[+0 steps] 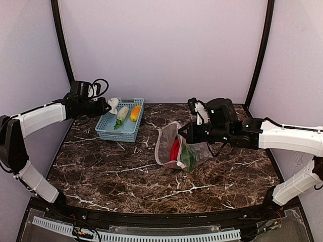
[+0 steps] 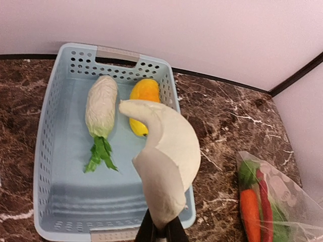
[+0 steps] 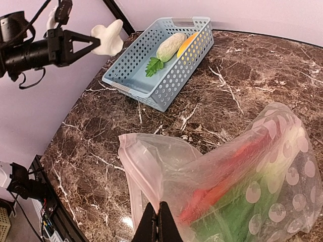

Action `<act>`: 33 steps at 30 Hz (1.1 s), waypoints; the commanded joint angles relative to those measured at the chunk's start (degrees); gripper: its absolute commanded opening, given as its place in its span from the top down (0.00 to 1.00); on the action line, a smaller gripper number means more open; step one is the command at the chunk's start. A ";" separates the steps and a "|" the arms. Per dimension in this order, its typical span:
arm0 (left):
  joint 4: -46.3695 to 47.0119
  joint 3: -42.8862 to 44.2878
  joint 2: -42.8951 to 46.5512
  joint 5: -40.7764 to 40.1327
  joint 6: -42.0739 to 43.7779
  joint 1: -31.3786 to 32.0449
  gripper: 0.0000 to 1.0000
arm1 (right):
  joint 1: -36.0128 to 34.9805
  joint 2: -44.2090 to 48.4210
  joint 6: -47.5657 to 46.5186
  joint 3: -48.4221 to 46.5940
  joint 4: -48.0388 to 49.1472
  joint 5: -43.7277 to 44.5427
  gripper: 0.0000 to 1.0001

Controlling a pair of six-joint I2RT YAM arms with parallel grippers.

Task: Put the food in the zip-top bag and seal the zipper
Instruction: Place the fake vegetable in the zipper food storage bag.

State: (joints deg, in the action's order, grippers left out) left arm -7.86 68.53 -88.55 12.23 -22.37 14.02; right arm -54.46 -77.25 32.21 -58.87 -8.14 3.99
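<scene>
Starting at the left gripper, the jaws are seen drawn narrow on the thin end of the white toy vegetable, whose curved long axis runs straight out from the fingertips. The toy is held in the air over the light-blue lattice basket. In the basket lie the pale cabbage-like toy and the yellow mango-like toy, side by side and lengthwise.

The right gripper is closed on the rim of the zip-top bag, which is propped up on the marble-patterned table with its mouth held open. A red-orange toy and a green leafy toy are already inside.

From the held toy, the bag lies well apart to the right and nearer the arm bases. Its pinkish zipper strip and open mouth are turned toward the basket side. The left arm is the one placed for the delivery, since the right is taken up with the rim.

The whole gap between basket and bag is given by the top view and the right wrist view. The grip on the toy's end is shown by the left wrist view. How widely the mouth gapes is shown best by the right wrist view, where the white toy appears aloft beyond the basket.
</scene>
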 commanded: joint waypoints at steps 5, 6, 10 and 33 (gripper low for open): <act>3.48 -15.04 18.62 12.30 -2.07 5.58 0.99 | -0.53 0.96 1.28 1.35 3.88 2.25 1.00; 3.25 -16.38 19.70 13.66 -1.76 5.98 0.99 | -0.56 1.01 1.40 1.45 4.10 2.24 1.00; -0.42 -18.66 25.07 19.99 -0.26 9.52 0.99 | -0.56 1.15 1.97 1.59 4.82 1.82 1.00; 4.11 -18.66 19.29 14.89 -3.83 33.98 0.99 | -0.62 1.29 2.35 1.62 5.01 -0.07 1.00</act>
State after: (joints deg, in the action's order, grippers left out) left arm -5.67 47.66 -66.81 30.26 -26.33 46.65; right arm -54.46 -77.23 34.59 -58.02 -5.54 3.66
